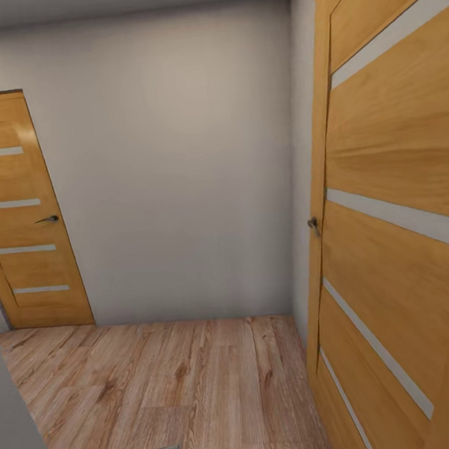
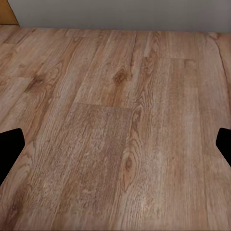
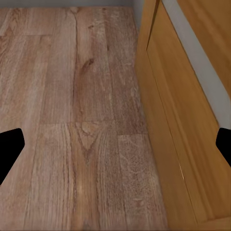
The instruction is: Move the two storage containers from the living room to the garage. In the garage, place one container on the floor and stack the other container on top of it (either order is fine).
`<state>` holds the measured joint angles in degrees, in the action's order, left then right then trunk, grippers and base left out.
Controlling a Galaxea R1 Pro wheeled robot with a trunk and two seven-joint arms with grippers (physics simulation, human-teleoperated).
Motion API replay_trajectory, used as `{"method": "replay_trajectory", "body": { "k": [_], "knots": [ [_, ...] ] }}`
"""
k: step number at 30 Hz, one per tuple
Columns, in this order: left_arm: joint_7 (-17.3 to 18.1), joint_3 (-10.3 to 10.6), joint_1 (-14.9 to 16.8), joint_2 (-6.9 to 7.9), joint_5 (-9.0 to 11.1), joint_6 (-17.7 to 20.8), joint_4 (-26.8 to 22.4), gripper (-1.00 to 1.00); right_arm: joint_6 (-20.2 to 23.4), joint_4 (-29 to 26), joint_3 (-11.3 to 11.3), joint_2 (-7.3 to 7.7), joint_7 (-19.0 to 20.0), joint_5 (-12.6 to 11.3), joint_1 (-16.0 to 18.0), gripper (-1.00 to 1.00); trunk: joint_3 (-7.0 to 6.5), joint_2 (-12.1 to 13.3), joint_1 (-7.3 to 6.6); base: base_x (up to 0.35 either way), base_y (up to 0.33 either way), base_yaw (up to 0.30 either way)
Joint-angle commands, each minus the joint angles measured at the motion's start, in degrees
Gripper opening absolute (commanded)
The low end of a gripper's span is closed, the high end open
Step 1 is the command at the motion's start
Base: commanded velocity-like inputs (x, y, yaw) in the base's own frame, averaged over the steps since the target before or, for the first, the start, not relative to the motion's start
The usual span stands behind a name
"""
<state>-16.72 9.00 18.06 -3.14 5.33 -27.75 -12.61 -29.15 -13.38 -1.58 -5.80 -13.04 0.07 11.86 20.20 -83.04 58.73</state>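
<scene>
Wood plank floor (image 1: 164, 381) under both empty, spread-open jaws, orange door (image 1: 403, 221) close beside the right ones and another door (image 1: 20, 210) far ahead-left, no containers around, so can't tell which arm's nearer.

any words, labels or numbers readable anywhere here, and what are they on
None: no text, label, number or sign can be read in these pictures.
The near orange-wood door with frosted strips carries only plain pale strips and a metal handle.
The far orange-wood door likewise bears only strips.
The grey-white wall and light wood plank floor are unmarked.
</scene>
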Motion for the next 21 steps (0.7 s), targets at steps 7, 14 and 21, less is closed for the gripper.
{"method": "replay_trajectory", "body": {
  "k": [7,14,21],
  "knots": [
    [-0.16,0.56,0.01,-0.02,0.49,-0.20,0.04,1.00,-0.12,0.06,-0.18,0.00,-0.32,0.01,0.07,1.00,0.70,-0.04,0.00,0.000,0.000,0.000],
    [-0.44,0.58,0.01,-0.02,0.47,-0.18,0.04,1.00,-0.12,0.03,-0.18,0.00,-0.32,0.01,0.03,1.00,1.20,-0.04,0.00,0.067,-0.012,0.000],
    [-0.66,0.58,0.05,-0.02,0.47,-0.14,0.04,1.00,-0.12,0.06,-0.18,0.00,-0.32,0.01,0.01,1.00,1.28,-0.04,0.00,0.262,-0.066,0.000]
  ]
}}
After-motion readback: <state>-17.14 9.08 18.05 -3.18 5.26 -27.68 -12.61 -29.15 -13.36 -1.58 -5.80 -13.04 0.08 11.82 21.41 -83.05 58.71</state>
